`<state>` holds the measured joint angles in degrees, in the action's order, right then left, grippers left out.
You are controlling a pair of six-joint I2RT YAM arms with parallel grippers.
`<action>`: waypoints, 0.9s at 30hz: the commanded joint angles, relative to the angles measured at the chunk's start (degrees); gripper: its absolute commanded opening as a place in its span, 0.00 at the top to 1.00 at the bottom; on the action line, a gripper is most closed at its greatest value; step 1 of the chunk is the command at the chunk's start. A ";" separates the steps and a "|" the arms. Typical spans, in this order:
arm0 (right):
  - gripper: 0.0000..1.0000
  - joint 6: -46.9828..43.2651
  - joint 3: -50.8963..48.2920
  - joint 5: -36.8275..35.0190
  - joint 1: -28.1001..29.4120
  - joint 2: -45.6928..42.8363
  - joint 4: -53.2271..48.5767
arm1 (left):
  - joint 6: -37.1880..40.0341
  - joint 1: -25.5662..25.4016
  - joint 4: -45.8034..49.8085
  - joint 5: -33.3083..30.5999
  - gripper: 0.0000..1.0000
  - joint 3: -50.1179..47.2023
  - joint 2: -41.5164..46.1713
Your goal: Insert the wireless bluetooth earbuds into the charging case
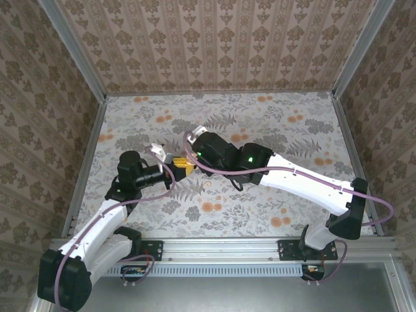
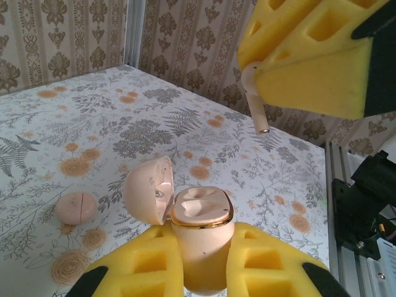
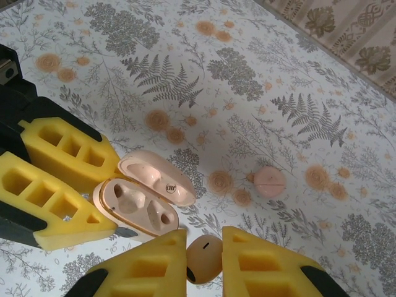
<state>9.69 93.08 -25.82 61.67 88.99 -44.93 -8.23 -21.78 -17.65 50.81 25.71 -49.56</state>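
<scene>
Now the charging case (image 2: 201,210), lid flipped open and both wells looking empty, is near mid-table, clamped by the left gripper (image 2: 204,241), its jaws closed tight on the body. Just beside it the right gripper (image 3: 204,247) pinches the earbud (image 3: 204,260) between narrow jaws. Insertion is in hand; next, I judge, the stem must line up with a well. One case, one earbud, and one round pink puck (image 2: 74,207) on the table (image 2: 93,124).

White arm links (image 1: 312,185), black joints (image 1: 140,170), purple cables (image 1: 389,208), yellow cutout claw pads (image 2: 136,266).
</scene>
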 commanded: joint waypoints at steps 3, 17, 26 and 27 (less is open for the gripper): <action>0.84 -1.93 2.01 -2.85 0.47 1.64 1.22 | -4.20 -0.37 -4.77 0.63 1.00 1.62 0.58; 0.84 -3.67 3.72 -3.26 0.74 3.80 1.68 | -6.93 -1.07 -6.60 0.72 1.00 1.89 1.55; 0.84 -4.77 3.90 -4.67 1.18 5.29 1.05 | -7.85 -1.25 -7.31 0.36 1.00 2.23 1.74; 0.84 -4.90 3.88 -4.79 1.23 5.38 0.99 | -7.89 -1.25 -7.39 0.39 1.00 2.25 1.79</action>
<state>6.00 95.48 -28.36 62.43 93.78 -43.48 -15.05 -22.55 -22.72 50.81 25.71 -49.01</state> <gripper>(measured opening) 0.166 0.134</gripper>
